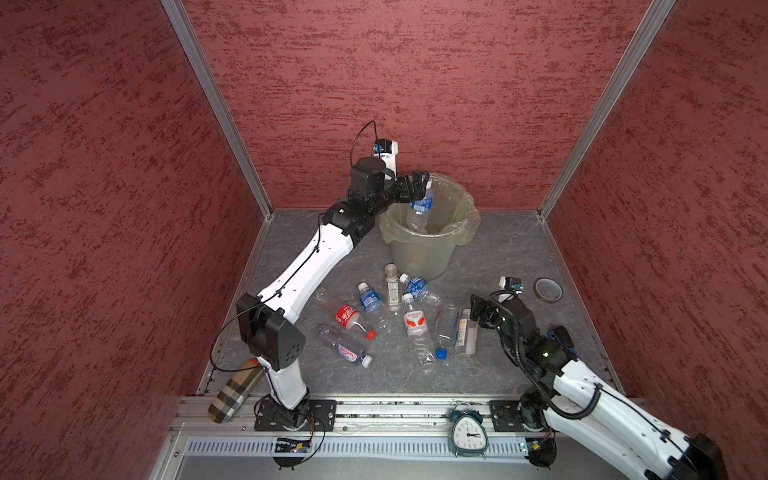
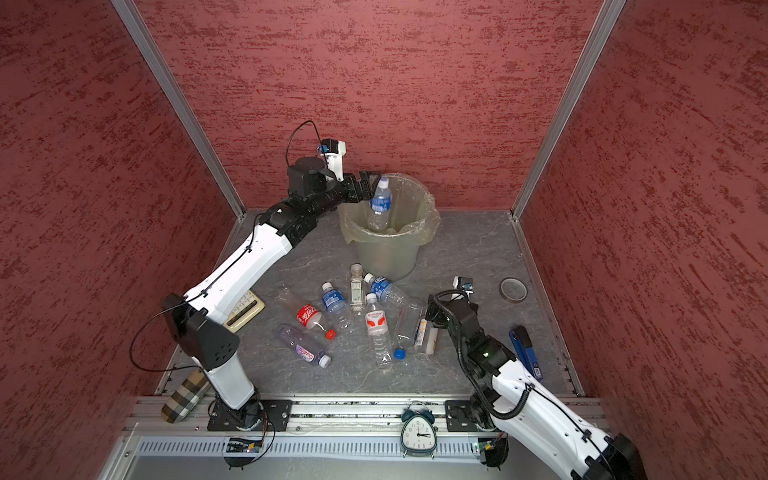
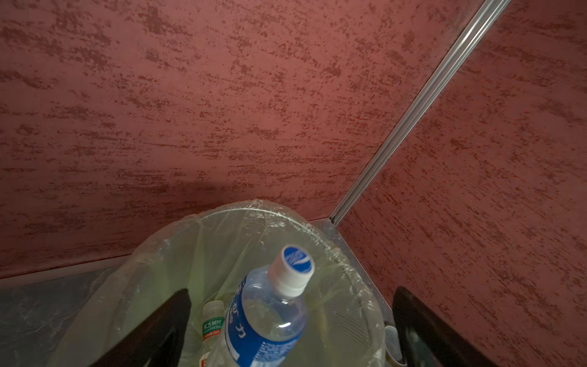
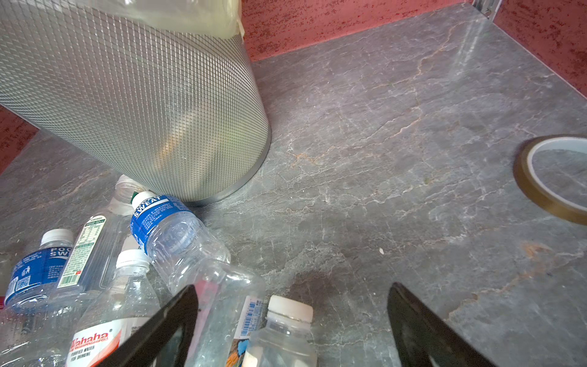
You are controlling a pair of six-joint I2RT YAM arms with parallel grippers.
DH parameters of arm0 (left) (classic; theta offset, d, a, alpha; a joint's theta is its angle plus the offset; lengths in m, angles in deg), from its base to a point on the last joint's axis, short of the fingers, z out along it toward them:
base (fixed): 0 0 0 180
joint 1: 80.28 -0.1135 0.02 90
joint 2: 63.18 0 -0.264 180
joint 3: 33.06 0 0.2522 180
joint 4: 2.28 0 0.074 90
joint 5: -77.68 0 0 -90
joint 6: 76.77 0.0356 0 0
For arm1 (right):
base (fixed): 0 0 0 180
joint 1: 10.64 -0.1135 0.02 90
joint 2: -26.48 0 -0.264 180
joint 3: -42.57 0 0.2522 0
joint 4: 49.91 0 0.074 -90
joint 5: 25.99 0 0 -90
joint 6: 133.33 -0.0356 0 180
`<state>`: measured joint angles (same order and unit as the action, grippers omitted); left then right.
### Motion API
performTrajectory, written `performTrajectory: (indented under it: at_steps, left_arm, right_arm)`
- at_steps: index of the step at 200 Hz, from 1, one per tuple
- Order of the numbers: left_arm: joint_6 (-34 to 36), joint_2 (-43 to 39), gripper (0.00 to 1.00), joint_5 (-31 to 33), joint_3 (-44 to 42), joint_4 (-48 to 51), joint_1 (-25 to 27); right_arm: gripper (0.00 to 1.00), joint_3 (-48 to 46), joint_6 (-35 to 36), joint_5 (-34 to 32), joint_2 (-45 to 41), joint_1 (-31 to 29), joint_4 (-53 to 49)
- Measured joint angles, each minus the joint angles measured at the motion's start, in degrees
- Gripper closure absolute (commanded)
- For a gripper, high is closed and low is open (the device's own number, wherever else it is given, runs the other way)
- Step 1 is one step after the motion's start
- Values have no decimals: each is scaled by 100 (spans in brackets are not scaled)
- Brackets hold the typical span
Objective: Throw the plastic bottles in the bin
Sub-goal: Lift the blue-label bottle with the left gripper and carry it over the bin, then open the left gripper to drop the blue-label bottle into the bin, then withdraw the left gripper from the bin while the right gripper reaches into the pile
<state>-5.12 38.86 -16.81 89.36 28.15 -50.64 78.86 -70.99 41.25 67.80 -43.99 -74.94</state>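
My left gripper (image 1: 419,183) (image 2: 368,185) (image 3: 292,290) hangs open over the bin (image 1: 419,257) (image 2: 386,257) (image 3: 222,216). A blue-labelled, white-capped plastic bottle (image 1: 422,205) (image 2: 380,203) (image 3: 263,327) stands loose in the bin's mouth, touching neither finger. Another bottle with a green label (image 3: 212,324) lies inside. Several more plastic bottles lie on the table in front of the bin, among them a red-labelled one (image 1: 347,316) and a purple-labelled one (image 1: 347,351). My right gripper (image 1: 478,311) (image 2: 434,311) (image 4: 293,286) is open low over a white-capped bottle (image 4: 286,336) at the pile's right edge.
A tape roll (image 1: 547,289) (image 4: 552,178) lies at the right. A cream calculator (image 2: 245,309) sits under the left arm. A blue tool (image 2: 525,349) lies beside the right arm. A plaid case (image 1: 235,390) and an alarm clock (image 1: 468,432) sit at the front rail.
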Motion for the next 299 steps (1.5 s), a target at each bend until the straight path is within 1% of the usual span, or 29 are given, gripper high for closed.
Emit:
performTrajectory:
  at_steps: [15,28,56,79,127,153,196,229,299]
  left_arm:
    - [-4,-9,1,-55,-42,140,-85]
    - [-2,-155,1,-98,-208,70,-85]
    - [-2,-898,1,-153,-986,-96,4]
    - [-2,-1488,0,-151,-1464,-192,33]
    - [-2,-2212,1,-92,-2170,-267,24]
    - [-2,-2540,0,-50,-2693,-251,17]
    - [-4,-3110,1,42,-3436,-195,-24]
    - [-2,-3550,1,50,-3880,-127,-50]
    - [-57,-4328,1,50,-4900,-24,-127]
  right_arm:
    - [6,0,0,0,-35,0,2]
    - [5,0,2,0,-39,0,4]
    - [5,0,4,4,-22,0,31]
    - [6,0,11,4,50,-28,57]
    - [6,55,44,11,372,-271,74]
    - [6,254,4,0,629,-544,66]
    - [6,737,-114,-258,1152,-1305,46]
    - [5,999,-229,-457,1534,-1773,22]
    - [4,1471,-365,-721,2393,-2450,-109]
